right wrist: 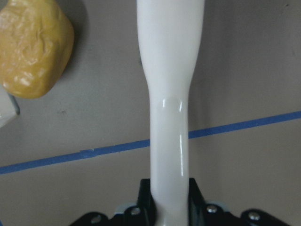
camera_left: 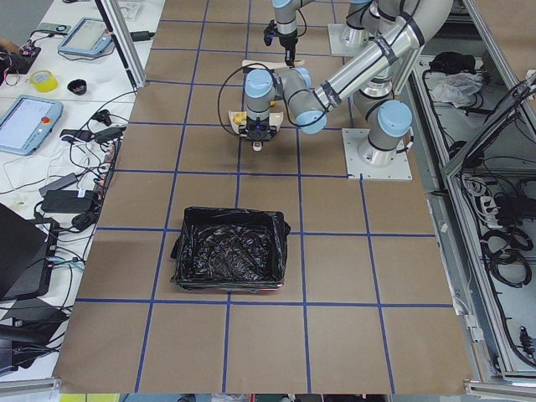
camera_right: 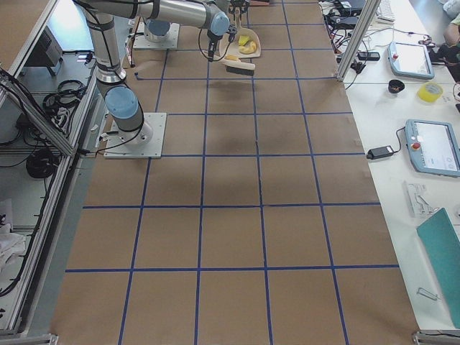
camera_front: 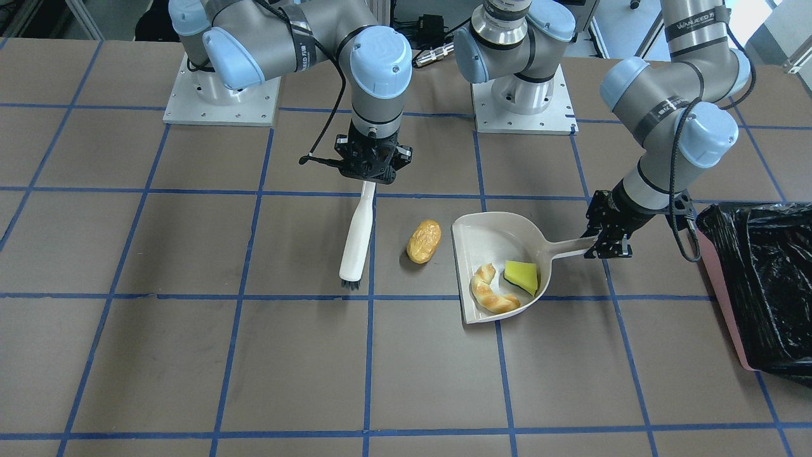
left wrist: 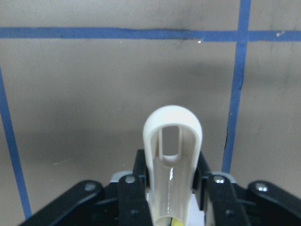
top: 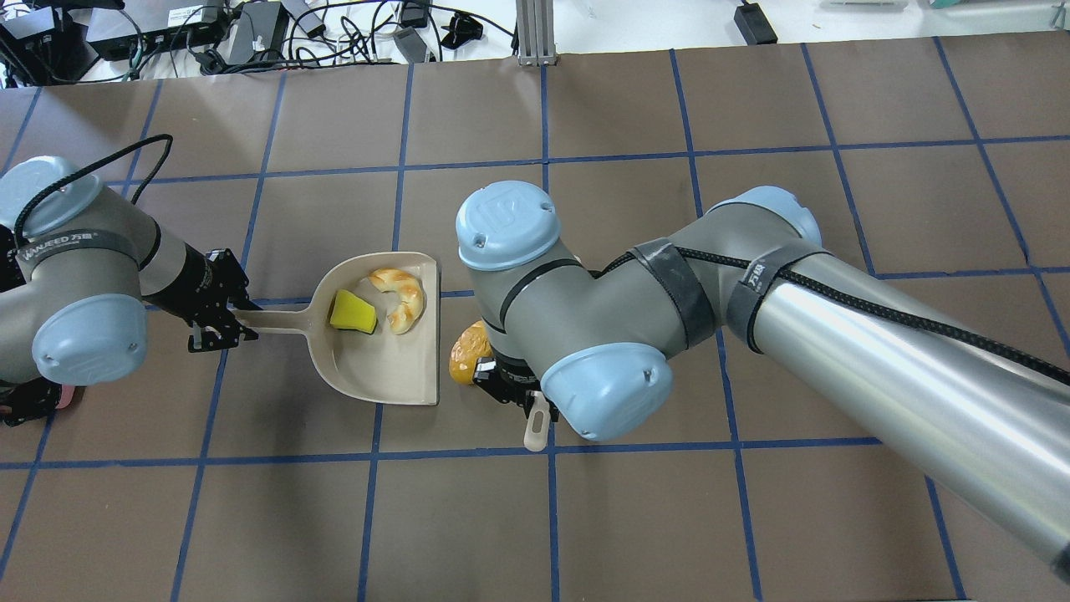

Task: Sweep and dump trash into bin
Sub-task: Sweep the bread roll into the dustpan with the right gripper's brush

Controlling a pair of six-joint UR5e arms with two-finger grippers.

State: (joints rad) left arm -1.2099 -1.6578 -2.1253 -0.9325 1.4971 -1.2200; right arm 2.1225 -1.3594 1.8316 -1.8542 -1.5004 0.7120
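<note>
Exterior front-facing view: the left pincer (camera_front: 602, 246) clamps the dustpan (camera_front: 495, 238) handle, with the croissant (camera_front: 490, 295) and yellow wedge (camera_front: 521, 277) inside. The right pincer (camera_front: 370, 178) clamps the brush (camera_front: 354, 244). The brown lump (camera_front: 424, 241) lies on the desk (camera_front: 190, 355) between brush and dustpan, and the bin (camera_front: 771, 279) stands near the desk's left edge.

Three trash pieces (camera_front: 424, 241), one bin (camera_front: 724, 304)

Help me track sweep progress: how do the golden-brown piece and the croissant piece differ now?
Place: the golden-brown piece lies on the table outside the dustpan; the croissant piece lies inside it. Shape: the golden-brown piece is a lumpy oval; the croissant piece is curved, tan-and-white. Neither is in the bin.
</note>
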